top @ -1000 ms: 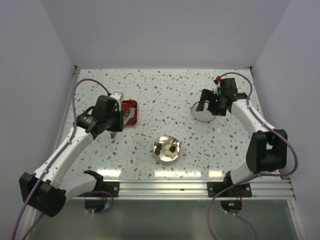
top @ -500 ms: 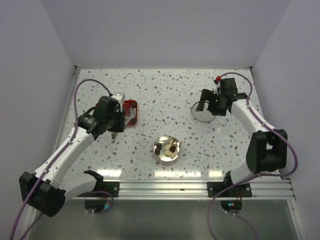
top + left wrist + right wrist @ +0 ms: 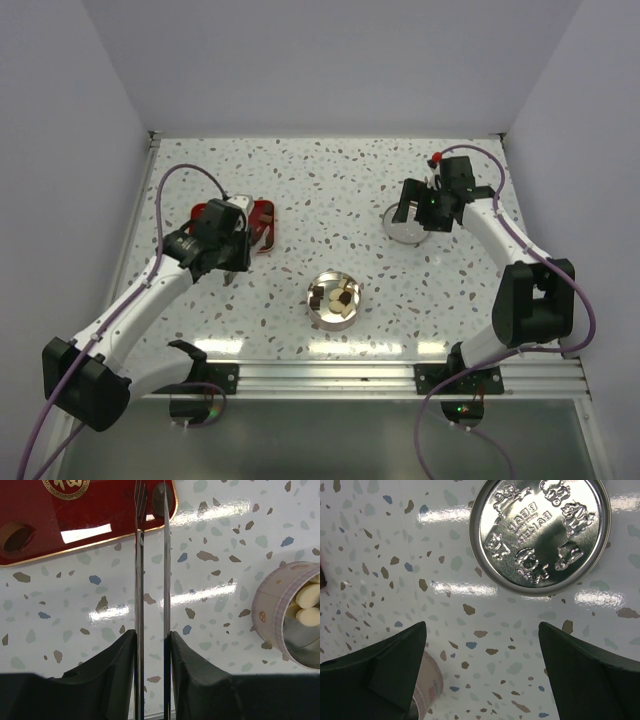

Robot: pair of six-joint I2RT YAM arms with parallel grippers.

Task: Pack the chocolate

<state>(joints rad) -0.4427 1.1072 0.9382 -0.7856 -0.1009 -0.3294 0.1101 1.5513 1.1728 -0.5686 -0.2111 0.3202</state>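
The chocolate sits in two places. Several dark, tan and cream pieces lie in the round tin [image 3: 335, 300], whose wall [image 3: 270, 610] shows at the right of the left wrist view with cream pieces [image 3: 309, 605] inside. On the red tray [image 3: 75, 515] lie a brown piece [image 3: 15, 536] and a dark piece [image 3: 159, 497]. My left gripper [image 3: 152, 635] is shut on the long metal tweezers [image 3: 138, 570]. Their blades reach over the tray's corner with the dark piece between them; I cannot tell whether it is pinched. My right gripper [image 3: 481, 625] hangs open over bare table just below the tin's lid [image 3: 540, 535].
The red tray [image 3: 262, 222] lies at the left, partly under my left gripper [image 3: 232, 245]. The lid [image 3: 405, 228] lies flat at the right, under my right gripper [image 3: 420, 205]. Side walls stand close to both arms. The tin's rim [image 3: 427, 690] shows low in the right wrist view.
My left gripper has drawn back a little from the tray with the tweezers, uncovering the tray's left end. The right arm has not moved.
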